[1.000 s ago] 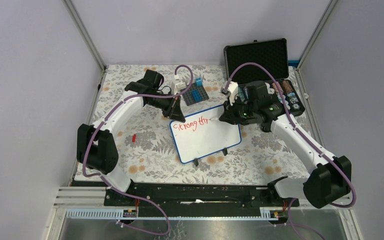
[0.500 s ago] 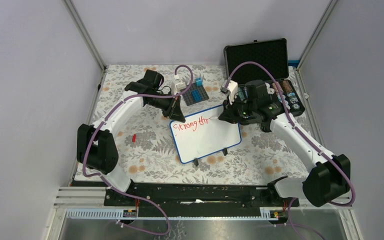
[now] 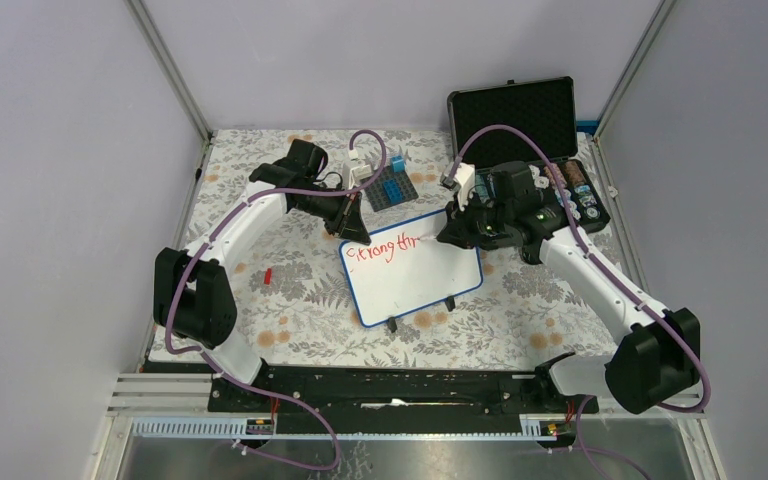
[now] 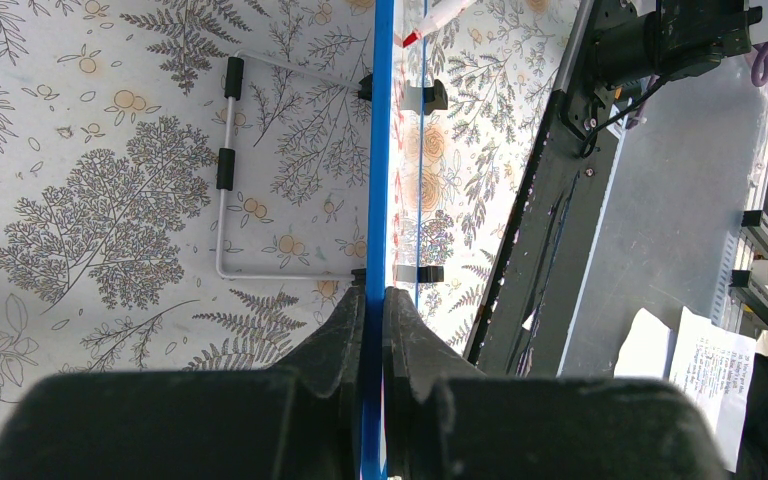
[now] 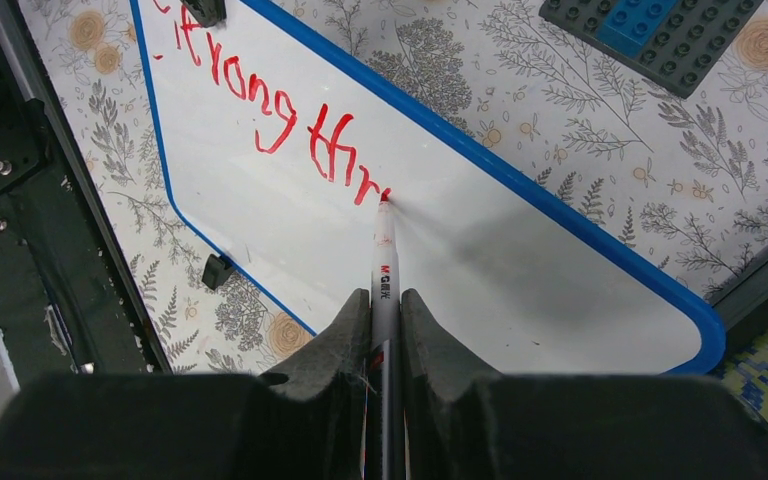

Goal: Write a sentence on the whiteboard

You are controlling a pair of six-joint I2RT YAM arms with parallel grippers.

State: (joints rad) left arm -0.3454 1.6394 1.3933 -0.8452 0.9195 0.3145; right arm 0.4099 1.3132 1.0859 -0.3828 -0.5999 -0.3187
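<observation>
The whiteboard, white with a thin blue rim, stands on the flowered table with red writing along its far edge. My left gripper is shut on its far left corner; in the left wrist view the blue rim runs edge-on between the fingers of that gripper. My right gripper is shut on a red marker. The marker's tip touches the whiteboard just after the letters "thr". The right gripper holds the marker by its barrel.
An open black foam-lined case holding small items stands at the back right. A grey baseplate with blue bricks lies behind the board. A small red piece lies at the left. The board's wire stand rests on the cloth.
The right gripper with the marker has stayed in place. The left arm and the board have not moved.
</observation>
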